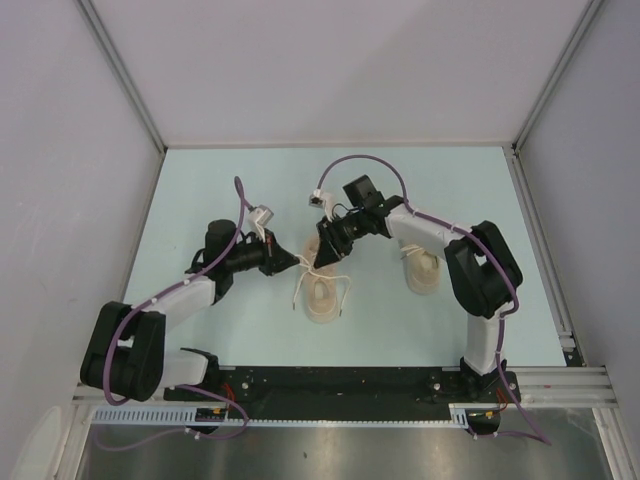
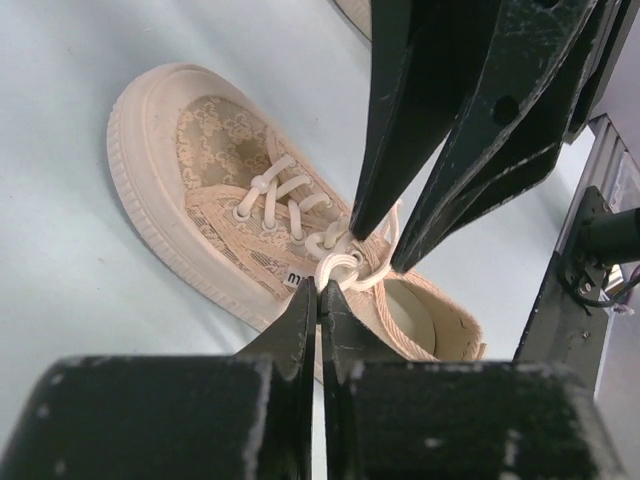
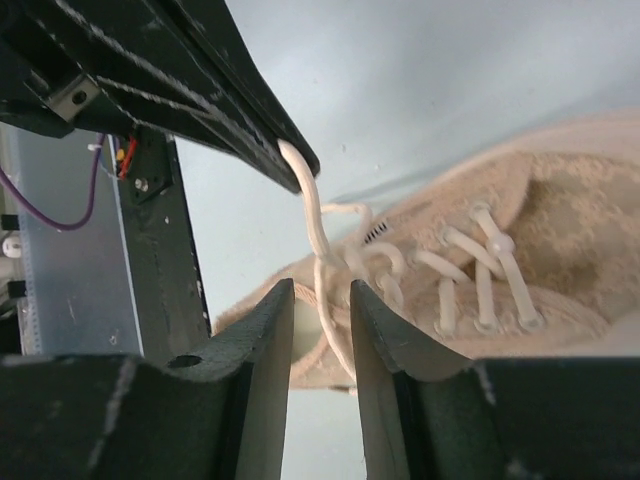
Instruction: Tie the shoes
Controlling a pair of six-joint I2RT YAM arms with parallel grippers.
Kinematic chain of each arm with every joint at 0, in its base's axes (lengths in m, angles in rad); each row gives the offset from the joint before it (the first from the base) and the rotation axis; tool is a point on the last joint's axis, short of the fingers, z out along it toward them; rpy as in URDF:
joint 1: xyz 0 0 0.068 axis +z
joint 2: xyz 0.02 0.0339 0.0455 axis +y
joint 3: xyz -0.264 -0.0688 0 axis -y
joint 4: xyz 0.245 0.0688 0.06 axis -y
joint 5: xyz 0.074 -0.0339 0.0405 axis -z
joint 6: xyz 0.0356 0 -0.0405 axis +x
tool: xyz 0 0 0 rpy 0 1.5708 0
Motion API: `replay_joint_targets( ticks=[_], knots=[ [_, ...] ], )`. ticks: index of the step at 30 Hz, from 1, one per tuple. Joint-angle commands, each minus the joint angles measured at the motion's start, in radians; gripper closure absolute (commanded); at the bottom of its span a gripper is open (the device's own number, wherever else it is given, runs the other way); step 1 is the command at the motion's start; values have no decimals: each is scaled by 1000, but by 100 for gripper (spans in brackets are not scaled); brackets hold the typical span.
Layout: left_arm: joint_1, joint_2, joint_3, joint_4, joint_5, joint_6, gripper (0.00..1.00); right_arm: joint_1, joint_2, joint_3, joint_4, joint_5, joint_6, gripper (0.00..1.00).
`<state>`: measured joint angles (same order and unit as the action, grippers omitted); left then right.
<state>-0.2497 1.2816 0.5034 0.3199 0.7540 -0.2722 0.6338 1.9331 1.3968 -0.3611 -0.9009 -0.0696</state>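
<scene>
Right wrist view: left gripper (image 3: 300, 165) pinches a lace (image 3: 315, 215); right gripper (image 3: 322, 290) slightly spread.

Looks like a robotics lab enclosure. Shows plain white panels (image 1: 340, 60), aluminium framing (image 1: 120, 72) and a pale-blue worktable (image 1: 200, 190).

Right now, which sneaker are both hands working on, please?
The left sneaker of the pair: left hand and right hand meet at its laces. The other sneaker lies farther right.

left fingers (image 3: 230, 90) and right fingers (image 3: 262, 345) close together above shoe (image 3: 560, 200), lace (image 3: 312, 205) between, table (image 3: 420, 70) around open
</scene>
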Motion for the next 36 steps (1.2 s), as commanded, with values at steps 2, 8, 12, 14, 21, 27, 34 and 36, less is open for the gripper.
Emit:
replay_joint_targets(
  ticks=[2, 8, 12, 14, 21, 27, 34, 36],
  knots=[
    [9, 22, 9, 53, -10, -16, 100, -48, -101, 5, -134, 59, -142, 65],
    [9, 35, 17, 47, -8, -15, 100, -65, -137, -70, -197, 131, -254, 57],
    [10, 38, 15, 39, -10, -10, 100, -60, -160, -137, -179, 140, -306, 57],
    [12, 42, 17, 34, -12, -10, 100, -51, -160, -156, -158, 148, -315, 57],
    [15, 51, 27, 15, -22, -2, 100, -19, -148, -177, -88, 172, -314, 59],
    [18, 56, 29, 7, -21, 5, 100, -2, -146, -179, -55, 198, -322, 61],
    [26, 55, 26, -2, -27, -1, 100, 3, -167, -177, -61, 201, -302, 100],
    [30, 55, 23, -5, -33, -9, 100, -5, -178, -179, -39, 204, -260, 100]
  ],
)
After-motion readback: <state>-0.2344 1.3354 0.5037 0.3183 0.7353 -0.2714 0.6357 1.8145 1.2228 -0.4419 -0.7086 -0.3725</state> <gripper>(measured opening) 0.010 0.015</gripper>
